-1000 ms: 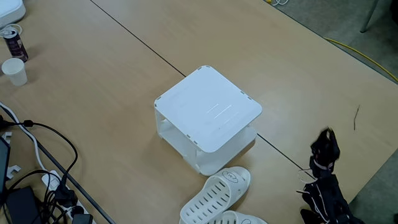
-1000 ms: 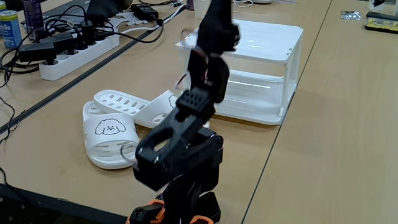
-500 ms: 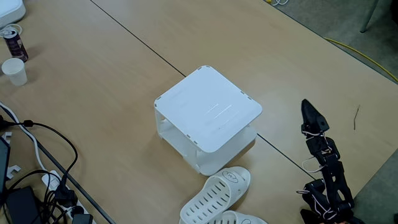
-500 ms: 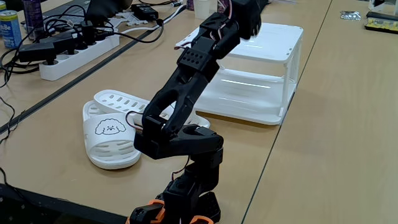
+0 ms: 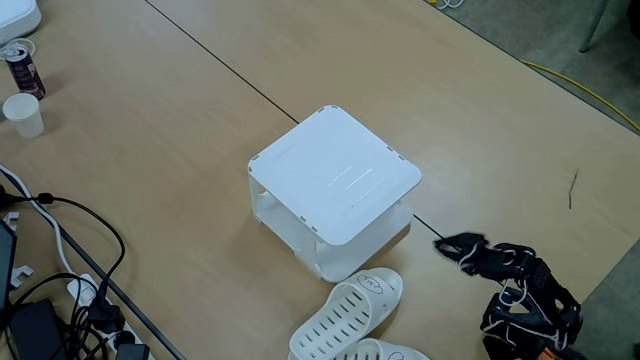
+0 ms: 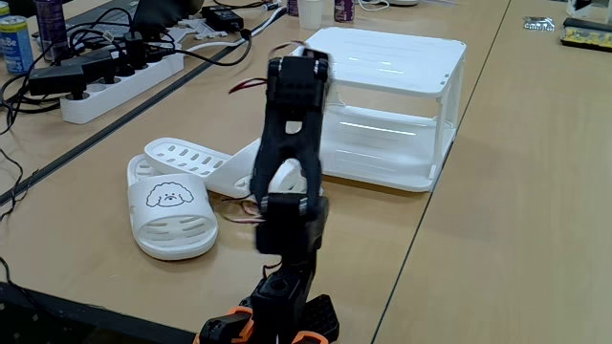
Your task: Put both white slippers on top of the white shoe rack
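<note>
The claw (image 5: 445, 245) now points low across the tabletop (image 5: 180, 130) toward the near corner of the shoe rack (image 5: 335, 175) — half a second ago the arm (image 6: 287, 172) stood stretched upward, its tip well above the surface, so it has swung down and forward. Whether the claw is open or closed I cannot tell; its tip is a small dark shape in a fixed view, and from the other side the arm hides it. It carries nothing that I can see.

Both white slippers (image 6: 172, 205) lie on the tabletop just beside the rack, one with its cartoon-face mark up, the other (image 6: 225, 167) angled against it and partly behind the arm. The rack's top is bare.

By my reading, the drop means the reach for the first slipper (image 5: 350, 305) is under way — no slipper has been gripped, and both placements remain to be done
</note>
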You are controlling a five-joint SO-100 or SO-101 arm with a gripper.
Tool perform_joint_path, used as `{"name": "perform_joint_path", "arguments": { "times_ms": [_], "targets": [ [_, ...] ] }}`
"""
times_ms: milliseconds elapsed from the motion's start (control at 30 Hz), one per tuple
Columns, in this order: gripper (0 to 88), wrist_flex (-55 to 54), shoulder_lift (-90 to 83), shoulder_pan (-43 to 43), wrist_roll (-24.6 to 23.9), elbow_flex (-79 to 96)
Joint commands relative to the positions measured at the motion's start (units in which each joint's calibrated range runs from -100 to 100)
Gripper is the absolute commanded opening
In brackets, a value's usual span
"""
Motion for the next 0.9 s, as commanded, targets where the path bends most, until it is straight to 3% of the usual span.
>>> {"name": "perform_joint_path", "arguments": {
  "times_ms": [0, 133, 233, 867],
  "targets": [
    [0.7, 0.2, 6.1, -14.7, 0.4, -0.9],
    [0.7, -0.2, 13.0, -24.7, 0.4, -0.8],
    [0.7, -0.3, 17.8, -27.5, 0.4, -1.3],
    [0.7, -0.4, 55.1, -28.0, 0.4, -20.5]
  ]
}}
